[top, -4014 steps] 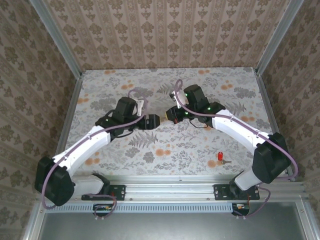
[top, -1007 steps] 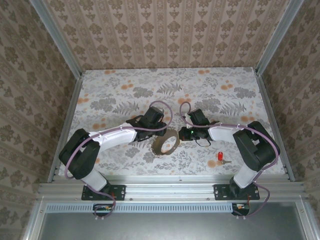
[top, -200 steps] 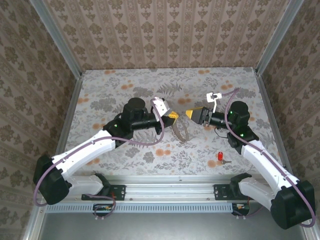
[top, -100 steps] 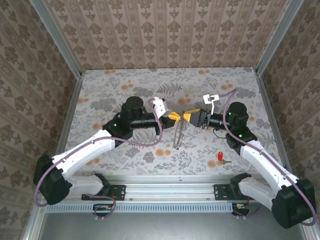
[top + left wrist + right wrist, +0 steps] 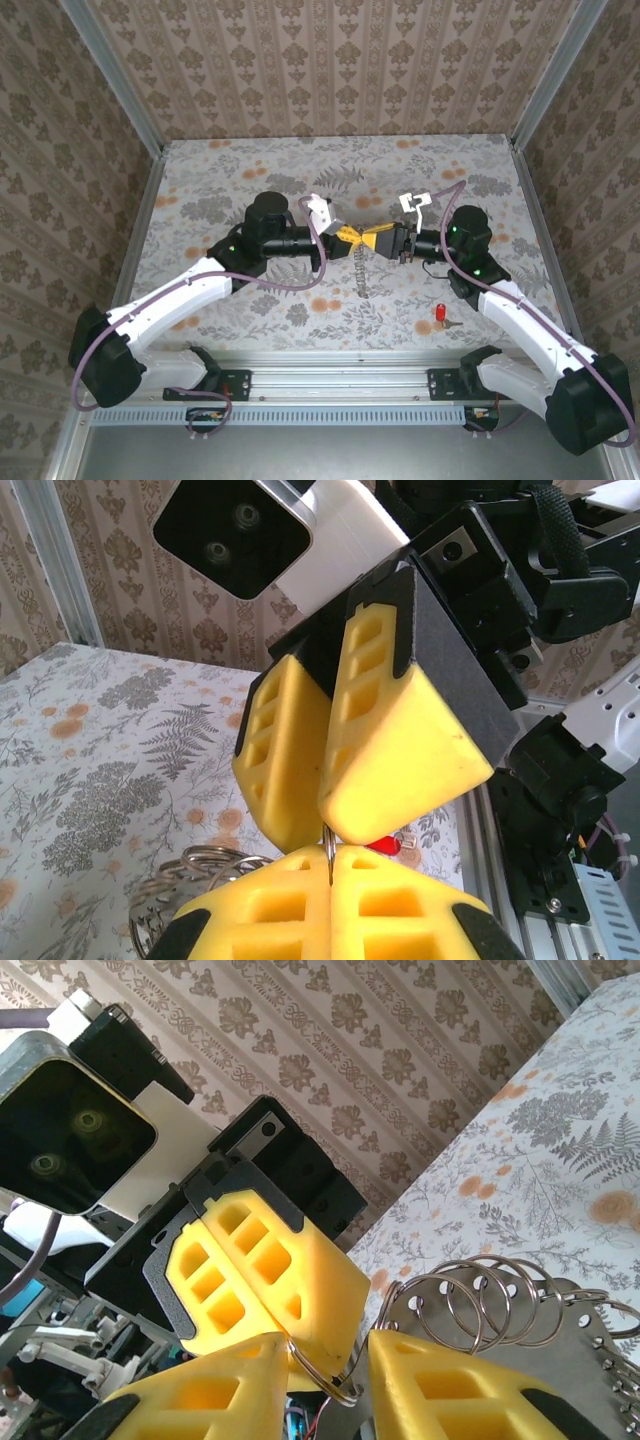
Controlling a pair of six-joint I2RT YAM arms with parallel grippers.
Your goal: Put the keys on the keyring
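Floral-patterned counter point(image 5: 250, 175): walled on three sides, with both arms reaching in from the near edge.
Dark-banded, silver-ringed keyring point(image 5: 362, 268): held in the air over the middle of the counter. It is seen edge-on from above, hanging just below the two claws, and its flat grey plate dangles toward the near edge.
Left claw point(image 5: 349, 236): closed tight on one thin loop of the keyring. In the left wrist view its yellow fingers point(image 5: 260, 910) meet, and the wire stands up out of the seam between them.
Right claw point(image 5: 371, 240): tip to tip with the left claw. Its yellow fingers point(image 5: 450, 1390) stand slightly apart, and the same thin loop passes through the gap (I cannot tell whether either pad presses on it).
Silvery wire rings point(image 5: 470, 1295): a fanned cluster of loops just beside the right claw's fingers, part of the keyring.
Tiny red-headed key point(image 5: 440, 312): lies flat on the counter close to the near edge, toward the near right corner and well apart from both claws.
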